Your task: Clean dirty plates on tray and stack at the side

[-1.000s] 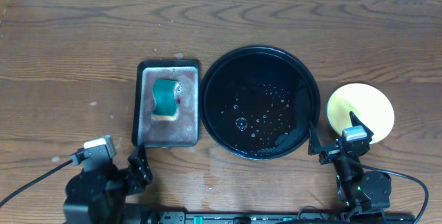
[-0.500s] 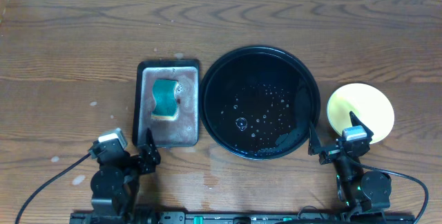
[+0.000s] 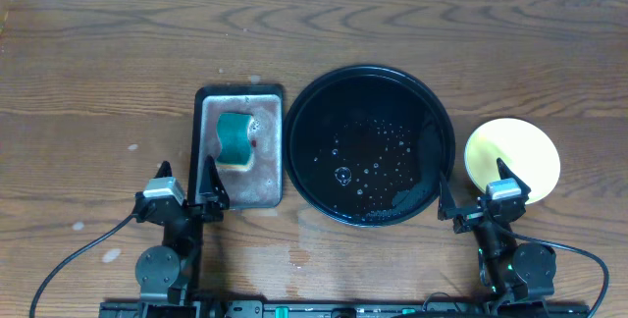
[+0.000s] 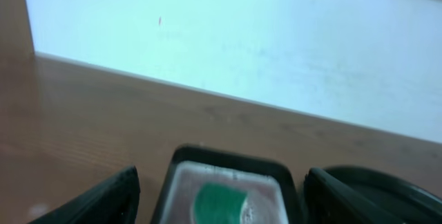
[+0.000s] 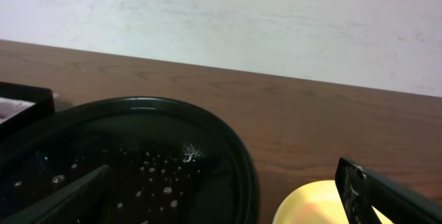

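The round black tray (image 3: 432,122) sits mid-table, wet with droplets and holding no plates; it also shows in the right wrist view (image 5: 138,113). A pale yellow plate (image 3: 520,146) lies on the table to the tray's right, and its edge shows in the right wrist view (image 5: 311,207). The mint-blue plates do not show. My left gripper (image 3: 186,185) is open and empty at the near edge of the grey tray. My right gripper (image 3: 478,192) is open and empty between the black tray and the yellow plate.
A small rectangular grey tray (image 3: 267,176) with a green sponge (image 3: 234,139) stands left of the black tray; both show in the left wrist view, tray (image 4: 181,182) and sponge (image 4: 219,202). A white wall runs along the table's far edge.
My left arm has swung right and forward, so its gripper now points at the grey tray's near edge. The right arm has not moved.
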`<control>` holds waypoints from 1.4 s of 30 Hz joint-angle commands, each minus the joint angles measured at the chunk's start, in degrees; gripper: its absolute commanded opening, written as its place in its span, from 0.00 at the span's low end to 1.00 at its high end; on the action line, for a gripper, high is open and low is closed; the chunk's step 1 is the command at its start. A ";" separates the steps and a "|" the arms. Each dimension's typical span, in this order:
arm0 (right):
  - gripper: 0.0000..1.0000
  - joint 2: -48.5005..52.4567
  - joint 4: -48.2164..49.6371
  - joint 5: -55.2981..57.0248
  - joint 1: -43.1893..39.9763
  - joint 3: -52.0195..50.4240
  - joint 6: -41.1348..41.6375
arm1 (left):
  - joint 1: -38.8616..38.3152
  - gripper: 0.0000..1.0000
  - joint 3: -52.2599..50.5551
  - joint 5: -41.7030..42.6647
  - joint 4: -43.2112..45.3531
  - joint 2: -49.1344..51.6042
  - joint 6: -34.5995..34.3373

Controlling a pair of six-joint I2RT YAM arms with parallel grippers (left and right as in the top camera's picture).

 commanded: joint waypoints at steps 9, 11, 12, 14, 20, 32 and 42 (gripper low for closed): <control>0.99 -0.31 -0.20 -0.48 0.55 -0.07 -0.68 | -0.37 0.77 -4.81 2.67 -0.83 -0.50 10.08; 0.99 -0.31 -0.20 -0.48 0.55 -0.07 -0.68 | -0.37 0.77 -4.81 2.51 -4.15 -0.50 10.01; 0.99 -0.31 -0.20 -0.48 0.55 -0.07 -0.66 | -0.37 0.77 -4.81 2.54 -5.35 -0.50 9.86; 0.99 -0.31 -0.20 -0.48 0.55 -0.07 -0.66 | -0.37 0.77 -4.81 2.56 -5.22 -0.50 7.91; 0.99 -0.31 -0.20 -0.48 0.55 -0.07 -0.68 | -0.37 0.77 -4.81 2.51 -5.18 -0.50 6.99; 0.99 -0.31 -0.20 -0.48 0.55 -0.07 -0.66 | -0.35 0.77 -4.81 2.51 -5.18 -0.35 6.99; 0.99 -0.31 -0.20 -0.48 0.55 -0.07 -0.66 | -0.35 0.77 -4.81 2.51 -5.18 -0.35 6.99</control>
